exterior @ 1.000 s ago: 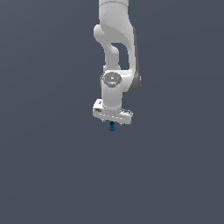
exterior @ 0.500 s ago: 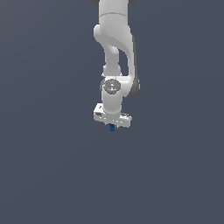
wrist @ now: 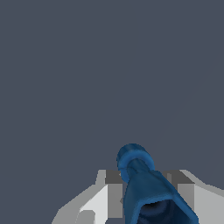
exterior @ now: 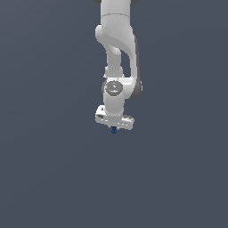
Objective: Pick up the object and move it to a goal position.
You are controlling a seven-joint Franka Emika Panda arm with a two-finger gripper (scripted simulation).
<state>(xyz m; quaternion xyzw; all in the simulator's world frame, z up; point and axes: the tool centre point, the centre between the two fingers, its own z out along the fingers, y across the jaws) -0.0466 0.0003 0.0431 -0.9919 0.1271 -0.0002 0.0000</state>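
In the exterior view the white arm point(exterior: 116, 53) hangs down from the top of the frame, its wrist pointing straight down, with the claw point(exterior: 114, 128) at its lower end. The object point(exterior: 114, 130) shows only as a small dark-blue knob poking out just below the claw's crossbar, centred under it, so it lies directly between the fingers rather than off to either side. Around the arm there is nothing but a flat grey backdrop; no table edge, shadow or goal marker can be made out, so it cannot be told how high the claw is. In the wrist view the object point(wrist: 144, 188) fills the near part of the picture, a smooth, hollow blue piece with a wide angular near end, narrowing to a neck and a knob, whose long axis runs along the claw's own pointing direction, its rounded far end sticking out beyond the fingertips. Grey-white fingers point(wrist: 114, 192) sit tight against it on both sides, so the claw point(wrist: 146, 181) is narrow and clamped on the object. The pick looks done, and what remains is the carry. Since the object sits in line with the claw and protrudes past it, its tip would likely meet any surface first, before the fingers. Where the goal lies cannot be told from either view.
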